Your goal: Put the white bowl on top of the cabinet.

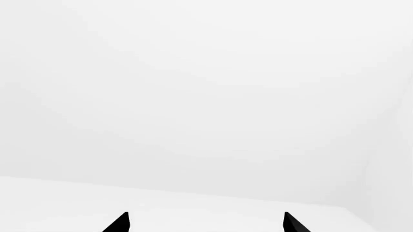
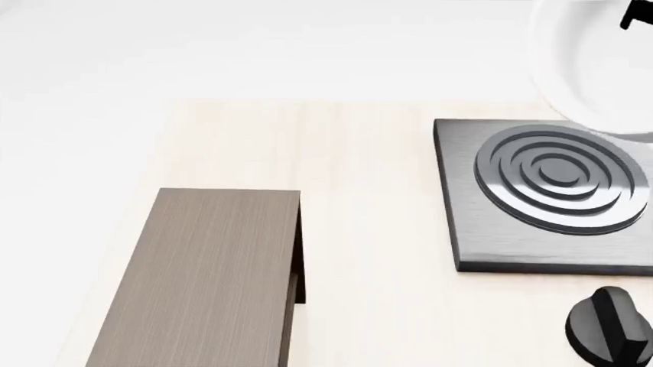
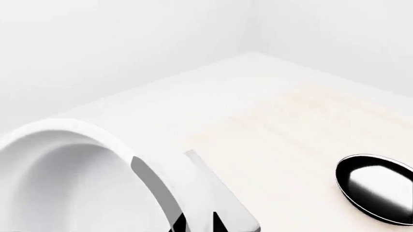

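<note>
Up at the far right of the head view, the white bowl (image 2: 597,65) hangs in the air above the back of the stove plate (image 2: 551,195), close to the camera and cut off by the edge; so it is lifted off the table, but it is not on the cabinet (image 2: 204,283) yet; the cabinet's wood-grain top sits low on the left, well apart from the bowl, with bare pale table (image 2: 368,229) between them; I judge the pick-up done and the carry across and the set-down still to do.

The right wrist view shows what the head view does not: the right gripper (image 3: 193,223) has its dark tips at the bowl's thick rim, one on each side of the wall, so it looks clamped on the rim; it also shows the shiny black frying pan (image 3: 374,188) on the table, which the head view misses.

The left wrist view shows only the left gripper (image 1: 206,223), two black tips spread wide apart with nothing between them, over plain white; the head view does not show this arm at all.

Only the head view shows the cabinet, the stove plate and a black knob (image 2: 610,325) near the front right.
</note>
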### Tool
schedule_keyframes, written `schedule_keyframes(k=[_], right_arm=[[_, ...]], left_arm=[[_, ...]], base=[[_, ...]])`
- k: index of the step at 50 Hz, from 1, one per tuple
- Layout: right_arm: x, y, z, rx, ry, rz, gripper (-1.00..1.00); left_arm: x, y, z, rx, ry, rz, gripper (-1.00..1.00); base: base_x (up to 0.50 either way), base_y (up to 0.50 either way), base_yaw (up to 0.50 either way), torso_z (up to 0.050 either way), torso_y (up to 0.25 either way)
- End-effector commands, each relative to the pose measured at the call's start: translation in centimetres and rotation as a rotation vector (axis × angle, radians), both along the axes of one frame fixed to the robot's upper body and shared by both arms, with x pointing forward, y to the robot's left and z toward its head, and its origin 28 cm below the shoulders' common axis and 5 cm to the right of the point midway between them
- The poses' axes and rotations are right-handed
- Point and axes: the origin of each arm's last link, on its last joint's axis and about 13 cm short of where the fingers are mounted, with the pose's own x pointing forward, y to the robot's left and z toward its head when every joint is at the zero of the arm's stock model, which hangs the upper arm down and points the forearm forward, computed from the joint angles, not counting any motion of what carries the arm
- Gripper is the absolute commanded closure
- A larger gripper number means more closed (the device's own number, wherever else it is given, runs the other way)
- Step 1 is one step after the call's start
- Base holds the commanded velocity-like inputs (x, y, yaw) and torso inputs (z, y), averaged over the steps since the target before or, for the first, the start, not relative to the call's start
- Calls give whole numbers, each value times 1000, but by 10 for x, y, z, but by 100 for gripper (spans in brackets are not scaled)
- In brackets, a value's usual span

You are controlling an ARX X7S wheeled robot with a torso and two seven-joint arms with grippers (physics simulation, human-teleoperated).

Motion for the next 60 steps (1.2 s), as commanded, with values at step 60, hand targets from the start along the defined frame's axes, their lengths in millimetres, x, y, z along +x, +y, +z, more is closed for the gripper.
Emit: schedule_keyframes(k=[60], right_arm=[[62, 95, 12, 157, 21, 511, 100]], left_arm=[[-1, 1, -2, -10, 0, 3, -100]], base=[[0, 0, 0, 0, 1]])
